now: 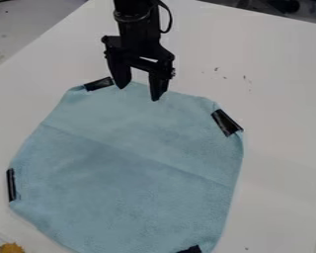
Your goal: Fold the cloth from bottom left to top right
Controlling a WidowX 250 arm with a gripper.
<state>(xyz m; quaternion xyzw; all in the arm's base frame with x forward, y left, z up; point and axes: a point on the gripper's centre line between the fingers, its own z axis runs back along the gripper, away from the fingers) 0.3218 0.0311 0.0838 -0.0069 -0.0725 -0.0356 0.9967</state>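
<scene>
The black gripper (139, 94) hangs over the top edge of the cloth, its two fingers spread apart with nothing between them. The light blue cloth (128, 168) lies spread out flat on the white table, with a faint crease running across it from upper left to lower right. Black tape pieces sit at its corners: at the top left (98, 84), at the upper right (226, 122), at the left edge (12, 185) and at the bottom (190, 249). Whether the fingertips touch the cloth, I cannot tell.
The white table (279, 148) extends around the cloth, with small dark specks right of the gripper. A yellow-orange object (12, 248) lies at the bottom left corner. Dark items stand beyond the table's far edge at the top right.
</scene>
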